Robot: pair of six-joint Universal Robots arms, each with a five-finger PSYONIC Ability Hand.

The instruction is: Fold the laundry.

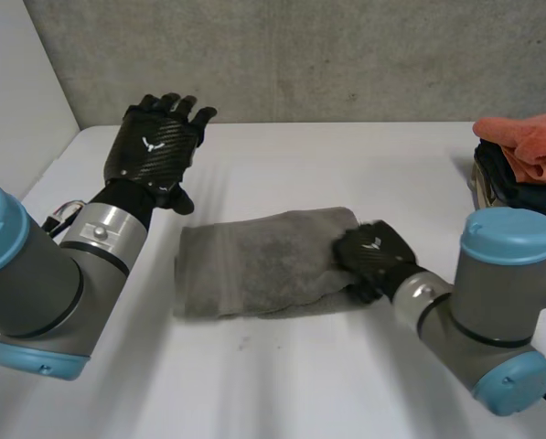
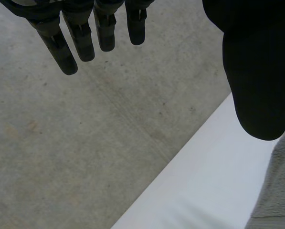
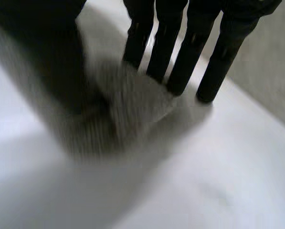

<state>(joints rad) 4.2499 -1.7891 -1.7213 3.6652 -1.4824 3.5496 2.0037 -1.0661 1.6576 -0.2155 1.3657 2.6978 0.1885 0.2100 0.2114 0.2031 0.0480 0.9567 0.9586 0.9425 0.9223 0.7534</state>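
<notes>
Progress looks good: the grey terry towel (image 1: 254, 265) lies in the middle of the white counter (image 1: 346, 165) as a thick, narrow rectangle, so at least one fold seems done. Its edges are loose and uneven, and the end nearer the counter's right edge bulges upward.

The right hand (image 1: 373, 256) is moving fast at that right end. In the right wrist view its fingers (image 3: 180, 67) are straight and a little apart, with the towel's end between them and the thumb. The left hand (image 1: 158, 137) is raised above the counter's far left corner, clear of the towel, with its fingers (image 2: 80, 43) spread and holding nothing.

At the far right edge an orange cloth (image 1: 529, 142) sits on top of dark folded garments (image 1: 515, 187), probably pieces already finished. What seems left for the towel is a last fold or a smoothing, then a move to that pile.
</notes>
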